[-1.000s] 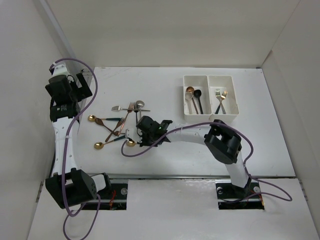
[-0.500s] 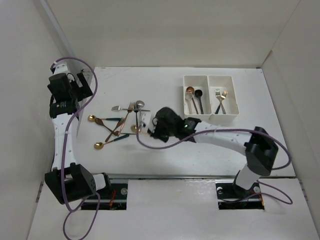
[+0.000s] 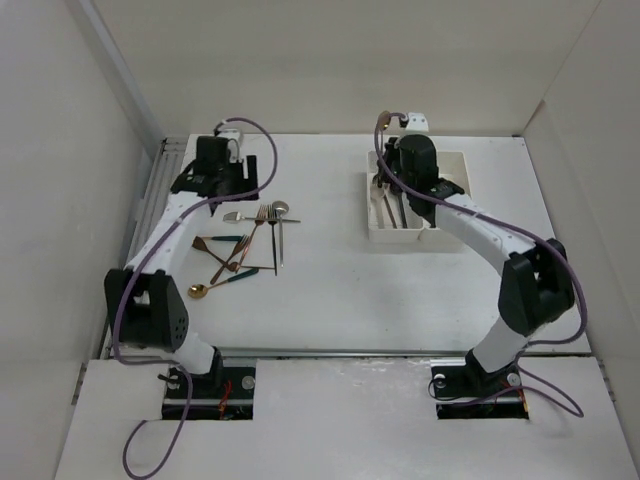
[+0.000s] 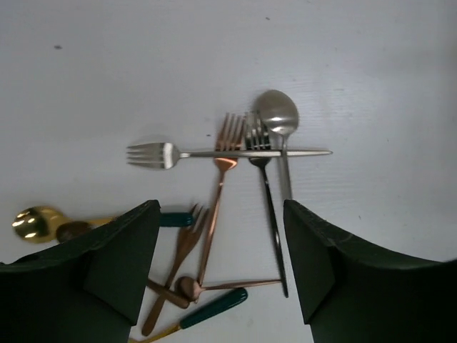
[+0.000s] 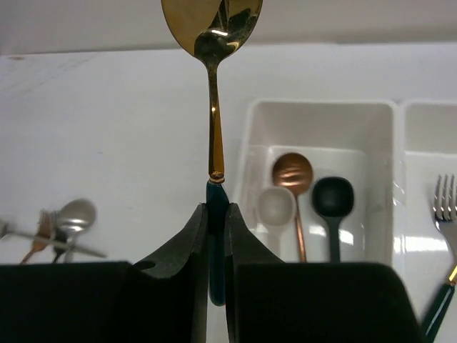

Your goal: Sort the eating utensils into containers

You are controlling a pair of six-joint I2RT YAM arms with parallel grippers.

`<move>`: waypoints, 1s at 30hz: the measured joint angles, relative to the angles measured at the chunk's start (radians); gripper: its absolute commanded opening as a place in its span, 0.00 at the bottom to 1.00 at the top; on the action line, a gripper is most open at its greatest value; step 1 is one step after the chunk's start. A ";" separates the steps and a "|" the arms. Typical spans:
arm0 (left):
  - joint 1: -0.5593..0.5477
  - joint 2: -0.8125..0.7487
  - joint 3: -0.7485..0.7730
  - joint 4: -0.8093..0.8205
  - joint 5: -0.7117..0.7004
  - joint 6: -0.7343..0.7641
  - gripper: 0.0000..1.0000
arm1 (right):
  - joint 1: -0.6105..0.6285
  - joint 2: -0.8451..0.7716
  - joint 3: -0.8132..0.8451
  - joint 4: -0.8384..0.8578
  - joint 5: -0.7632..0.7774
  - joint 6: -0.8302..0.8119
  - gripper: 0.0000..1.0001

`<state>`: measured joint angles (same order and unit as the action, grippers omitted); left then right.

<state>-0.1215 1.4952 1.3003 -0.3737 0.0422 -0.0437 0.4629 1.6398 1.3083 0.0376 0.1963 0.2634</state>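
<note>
In the right wrist view my right gripper (image 5: 216, 214) is shut on the dark green handle of a gold spoon (image 5: 212, 28), which points upright beside the left container (image 5: 321, 118). That bin holds a copper spoon (image 5: 291, 171), a pale spoon (image 5: 277, 205) and a black spoon (image 5: 332, 198). The right container (image 5: 428, 121) holds a fork (image 5: 444, 200). My left gripper (image 4: 221, 264) hangs open above the pile of utensils (image 3: 245, 245), with copper forks and a green handle (image 4: 214, 307) between its fingers but untouched.
A silver fork (image 4: 153, 153) lies crosswise over a copper fork (image 4: 227, 136) and a silver spoon (image 4: 277, 113). A gold spoon (image 4: 32, 221) lies at the pile's left. White walls enclose the table (image 3: 330, 290) on three sides.
My right arm has swung from the pile over to the containers, carrying the gold spoon. My left arm has come in from the far left edge to above the pile.
</note>
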 measured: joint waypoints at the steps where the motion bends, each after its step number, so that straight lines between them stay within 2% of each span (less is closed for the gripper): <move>1: -0.032 0.044 0.022 -0.012 0.003 0.000 0.65 | -0.017 0.028 0.002 -0.002 0.018 0.020 0.00; 6: -0.114 0.262 0.138 -0.035 0.017 -0.006 0.65 | -0.042 0.165 0.016 -0.056 0.065 0.079 0.00; 9: -0.138 0.340 0.161 -0.052 0.021 -0.019 0.64 | -0.042 0.235 0.045 -0.126 0.079 0.108 0.00; 12: -0.171 0.399 0.166 -0.066 0.023 -0.031 0.64 | -0.043 0.262 0.057 -0.195 0.092 0.129 0.22; 13: -0.182 0.410 0.166 -0.071 0.025 -0.033 0.62 | -0.043 0.263 0.058 -0.214 0.099 0.136 0.37; 15: -0.198 0.429 0.168 -0.076 0.030 -0.043 0.61 | -0.043 0.263 0.063 -0.244 0.116 0.144 0.47; 16: -0.205 0.438 0.173 -0.080 0.031 -0.045 0.59 | -0.043 0.263 0.067 -0.256 0.122 0.146 0.49; 21: -0.212 0.498 0.212 -0.084 0.022 -0.063 0.39 | -0.043 0.240 0.064 -0.285 0.152 0.144 0.49; 30: -0.208 0.578 0.266 -0.093 0.009 -0.072 0.36 | -0.043 0.087 0.025 -0.275 0.201 0.117 0.49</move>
<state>-0.3294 2.0727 1.5661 -0.4664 0.0509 -0.1154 0.4202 1.7267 1.3331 -0.2375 0.3969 0.3809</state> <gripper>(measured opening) 0.376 0.492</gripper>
